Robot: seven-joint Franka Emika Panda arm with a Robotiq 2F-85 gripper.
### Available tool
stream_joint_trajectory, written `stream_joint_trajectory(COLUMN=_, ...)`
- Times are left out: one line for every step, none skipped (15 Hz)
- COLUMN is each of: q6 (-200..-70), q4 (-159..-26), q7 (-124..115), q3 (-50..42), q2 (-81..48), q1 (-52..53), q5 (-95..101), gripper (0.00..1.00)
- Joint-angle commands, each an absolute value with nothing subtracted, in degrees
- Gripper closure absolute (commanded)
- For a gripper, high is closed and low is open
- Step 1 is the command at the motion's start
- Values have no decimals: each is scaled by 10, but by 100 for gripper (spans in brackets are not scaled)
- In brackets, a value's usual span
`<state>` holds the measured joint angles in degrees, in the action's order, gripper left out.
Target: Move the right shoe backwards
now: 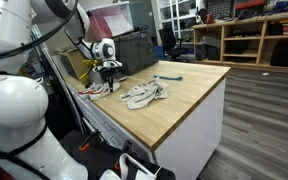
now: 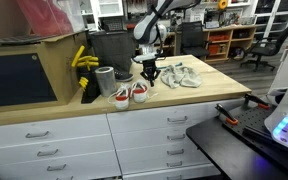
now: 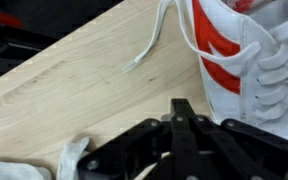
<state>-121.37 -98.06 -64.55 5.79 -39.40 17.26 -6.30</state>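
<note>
Gripper (image 3: 179, 108) closed, beside white-red shoe (image 3: 234, 60)

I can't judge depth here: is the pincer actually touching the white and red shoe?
Cannot tell. In the wrist view the pincer overlaps the shoe, showing neither a plain gap nor plain contact. Both exterior views are too small to settle it.

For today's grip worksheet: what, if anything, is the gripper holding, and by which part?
Nothing: the gripper is shut and empty, beside the white shoe.
</note>
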Motion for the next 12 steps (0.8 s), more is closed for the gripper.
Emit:
stream_joint_trajectory(q6=-1209, q4=-916, q7=-653, q3=54, q2=-433, q1=178, q5=-77, gripper=100)
stream_joint_trajectory(q6=-1208, q4=-901, q7=-654, q3=54, q2=-441, q1=178, q5=-80, gripper=100)
stream_joint_trajectory(q6=-1205, q4=-885, q7=-655, q3=55, q2=-450, q1=178, q5=-83, gripper=100)
stream_joint_trajectory(q6=-1201, q4=-870, q7=-657, q3=57, q2=-458, q1=178, q5=-87, gripper=100)
stream_joint_trajectory(q6=-1199, q4=-856, q7=-657, q3=58, q2=-465, q1=179, q5=-92, gripper=100)
stream_joint_trajectory(q6=-1195, q4=-845, q7=-658, q3=59, q2=-470, q1=179, q5=-96, gripper=100)
stream_joint_trajectory(q6=-1191, q4=-834, q7=-658, q3=60, q2=-475, q1=180, q5=-99, gripper=100)
stream_joint_trajectory(q6=-1184, q4=-824, q7=-658, q3=60, q2=-482, q1=180, q5=-100, gripper=100)
stream_joint_trajectory(q6=-1179, q4=-815, q7=-659, q3=61, q2=-485, q1=181, q5=-102, gripper=100)
stream_joint_trajectory(q6=-1172, q4=-804, q7=-660, q3=61, q2=-490, q1=183, q5=-102, gripper=100)
stream_joint_trajectory(q6=-1167, q4=-795, q7=-660, q3=62, q2=-494, q1=183, q5=-104, gripper=100)
stream_joint_trajectory(q6=-1163, q4=-786, q7=-660, q3=64, q2=-497, q1=185, q5=-108, gripper=100)
